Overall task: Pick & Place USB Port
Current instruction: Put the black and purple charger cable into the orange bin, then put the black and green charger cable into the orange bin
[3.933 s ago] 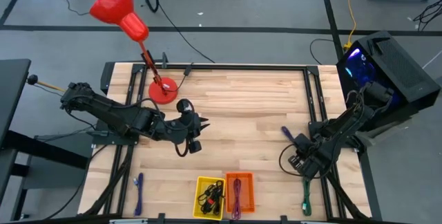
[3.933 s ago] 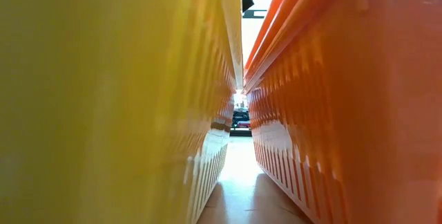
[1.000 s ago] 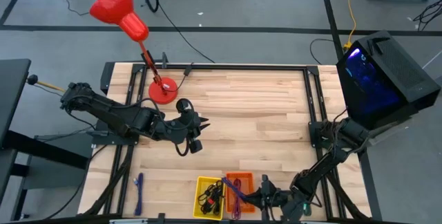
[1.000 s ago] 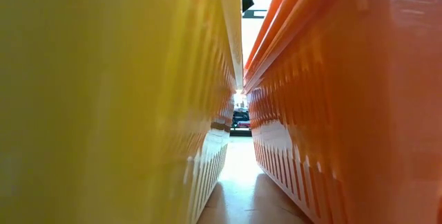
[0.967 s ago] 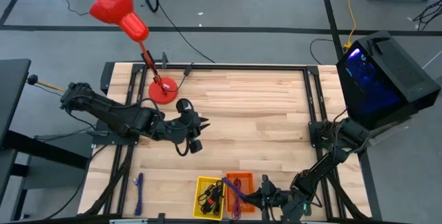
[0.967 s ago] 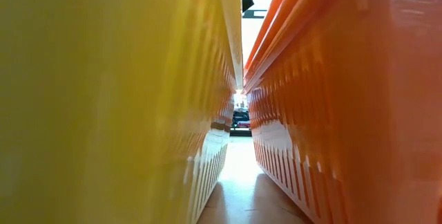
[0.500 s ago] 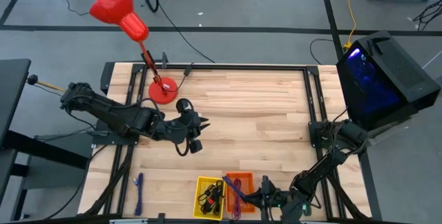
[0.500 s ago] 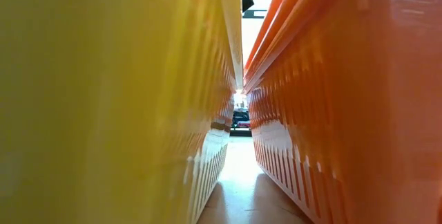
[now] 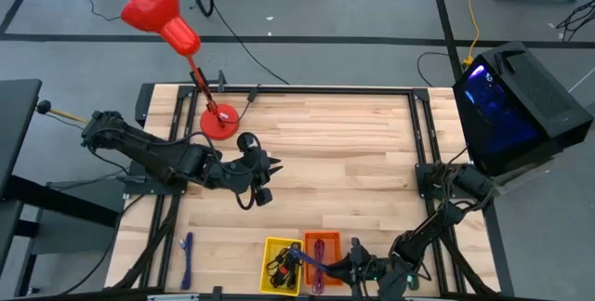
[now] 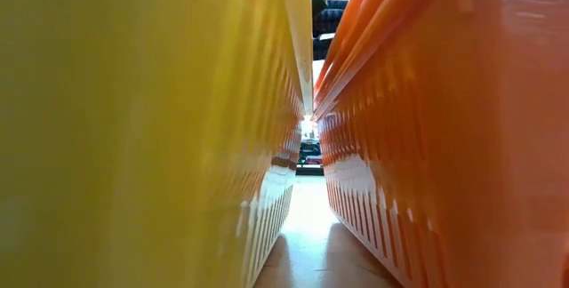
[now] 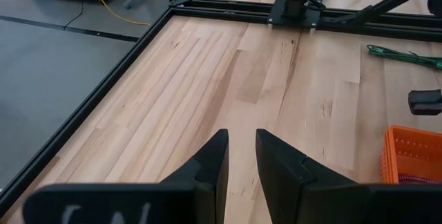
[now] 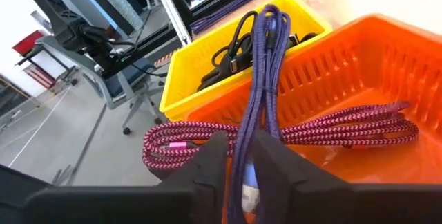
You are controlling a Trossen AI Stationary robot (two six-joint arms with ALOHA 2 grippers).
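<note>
Purple braided USB cable [image 12: 266, 65] is pinched by the right tool [image 12: 238, 165] above the orange bin [image 12: 359, 79].
Light and limp, it is best gripped mid-bundle; the left tool [image 11: 240, 156], near 9 o'clock, is empty and parted.

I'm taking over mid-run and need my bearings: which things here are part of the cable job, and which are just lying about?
Job:
right gripper, shut on the purple cable
orange bin, holding a pink cable
yellow bin, holding black cables
green cable on the table
blue cable on the table

Lying about:
red lamp
left gripper, open, idle mid-table
</note>
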